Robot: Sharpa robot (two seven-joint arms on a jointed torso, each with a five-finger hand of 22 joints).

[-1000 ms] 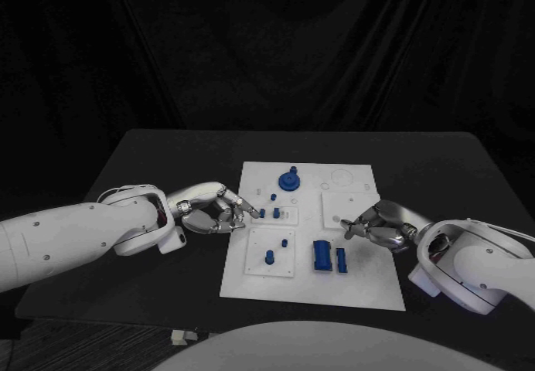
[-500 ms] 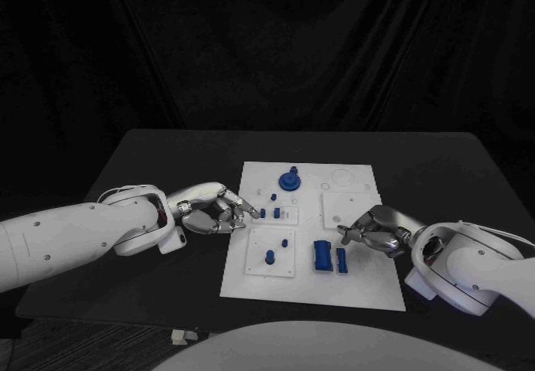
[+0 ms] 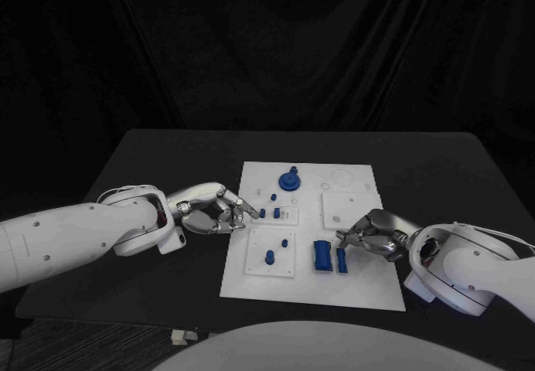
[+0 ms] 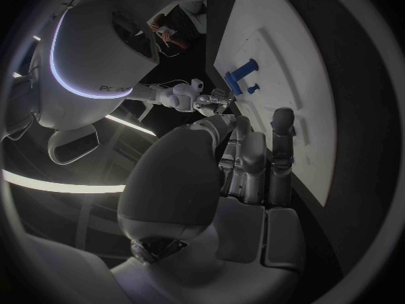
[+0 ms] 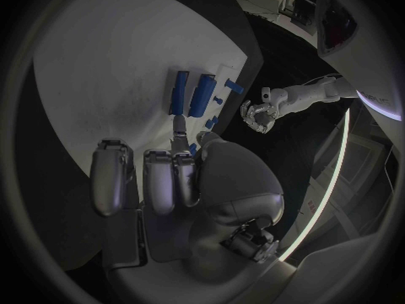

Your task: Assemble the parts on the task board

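The left hand (image 3: 212, 212) sits at the left edge of the white board (image 3: 368, 290), fingers curled in together; whether it pinches the small blue piece (image 3: 262, 213) at its fingertips I cannot tell. The right hand (image 3: 373, 236) hovers over the board's right side, fingers bent and loosely gathered, empty as far as shows, just right of two long blue blocks (image 3: 322, 256). A round blue part (image 3: 290, 181) stands at the far middle of the board; small blue pegs (image 3: 270, 256) stand in the near-left panel.
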